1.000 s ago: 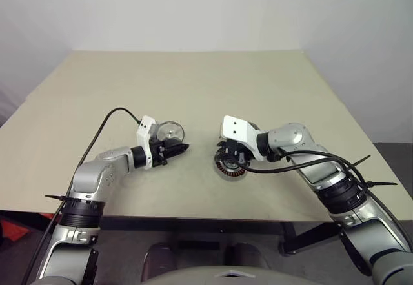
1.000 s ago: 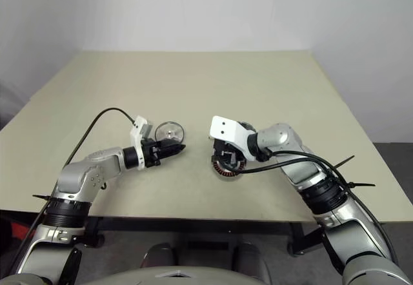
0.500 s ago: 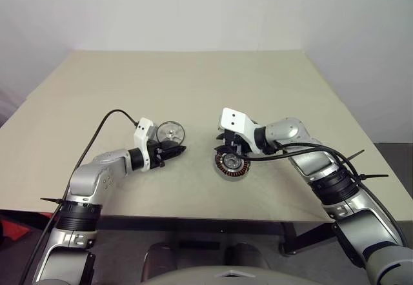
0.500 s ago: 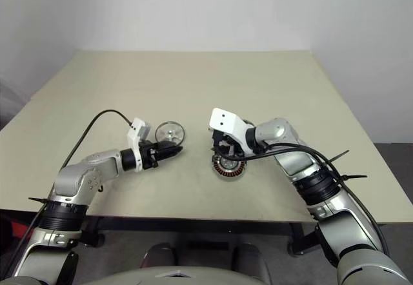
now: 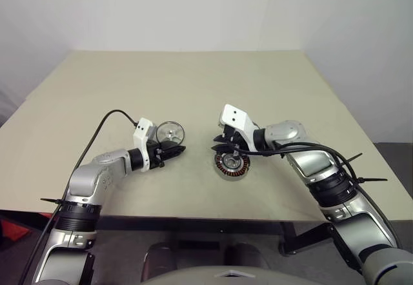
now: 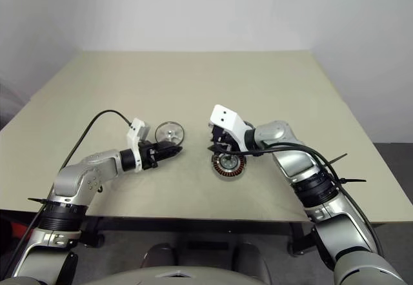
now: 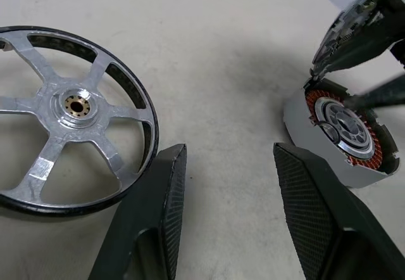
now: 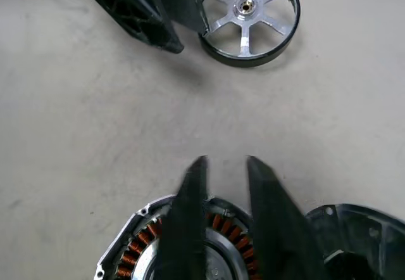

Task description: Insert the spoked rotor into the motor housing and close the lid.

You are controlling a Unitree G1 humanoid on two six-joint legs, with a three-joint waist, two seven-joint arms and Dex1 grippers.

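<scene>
On the beige table [image 5: 193, 85] two arms are seen reaching toward each other. The spoked rotor [image 5: 170, 131] lies flat on the table, just beside the tip of the left gripper [image 5: 175, 148], on its far side. In the left wrist view the rotor's silver spokes and brass-coloured hub are shown clearly, and one black finger [image 7: 166, 197] is seen just beside its dark rim, perhaps touching it; this cannot be decided. The left gripper's fingers are kept moderately apart and nothing is held between them.

The motor housing [image 5: 231, 164] is placed on the table to the right of the rotor, well apart from it. Its ring of copper windings around a silver centre is visible. The right gripper [image 8: 221, 188] is positioned directly above the housing and points down toward it; its two fingers are drawn close, with only a narrow gap left, and nothing is seen between them. A dark round part [image 8: 354, 229] is seen just beside the housing in the right wrist view; it may be the lid, but this is not certain
</scene>
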